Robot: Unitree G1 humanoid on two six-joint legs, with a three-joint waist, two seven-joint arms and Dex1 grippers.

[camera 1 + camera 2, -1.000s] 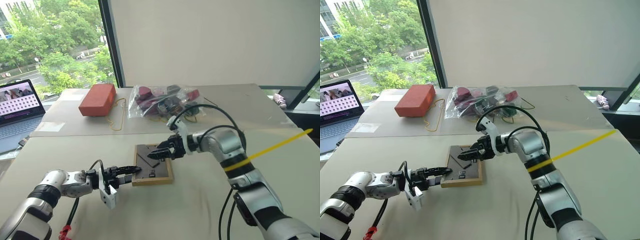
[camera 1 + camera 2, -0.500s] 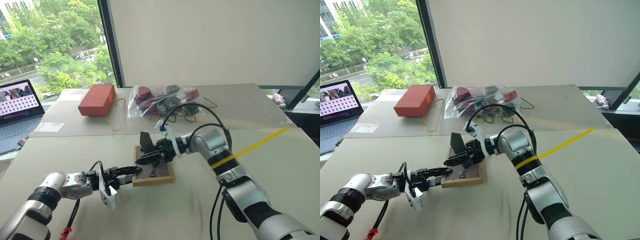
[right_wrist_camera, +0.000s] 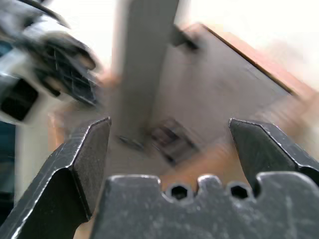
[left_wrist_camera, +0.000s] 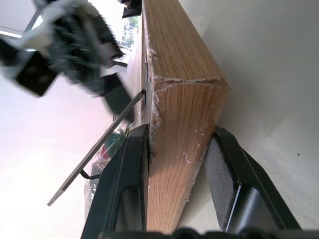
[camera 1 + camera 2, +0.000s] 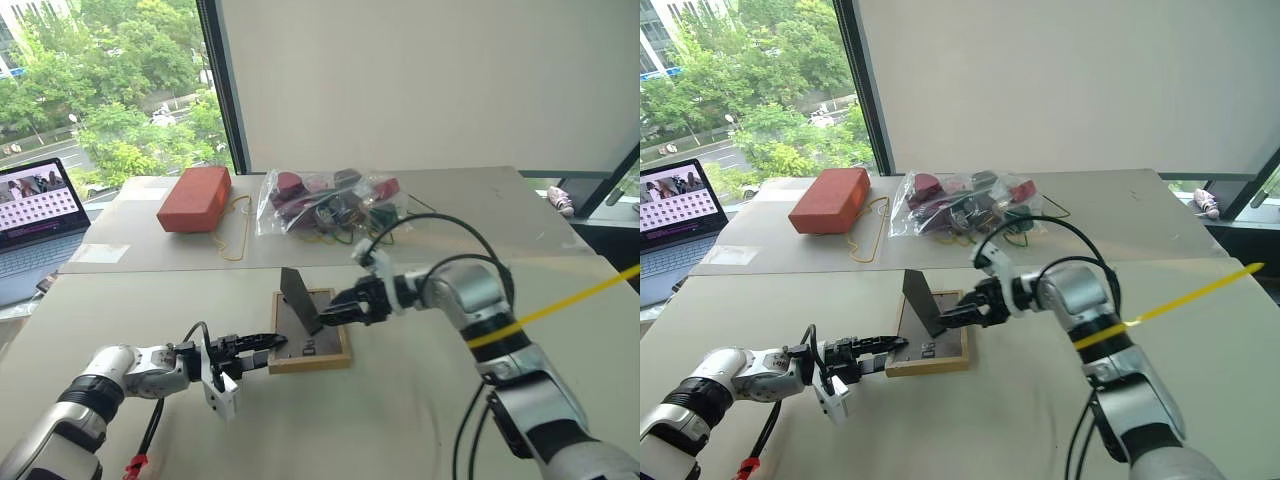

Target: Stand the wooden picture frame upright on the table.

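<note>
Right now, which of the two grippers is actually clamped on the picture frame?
The left gripper: its fingers pinch the wooden picture frame at its near-left corner. The right gripper hangs open above it, beside the raised stand flap.

The wooden picture frame [image 5: 310, 345] lies face down on the near desk [image 5: 400, 420], its stand flap [image 5: 299, 299] raised. Left gripper [image 5: 268, 346] at its left edge, right gripper [image 5: 335, 316] to its right. Behind, a block [image 5: 194, 198], a bag [image 5: 325, 203]; a laptop [image 5: 35, 225] far left.
</note>
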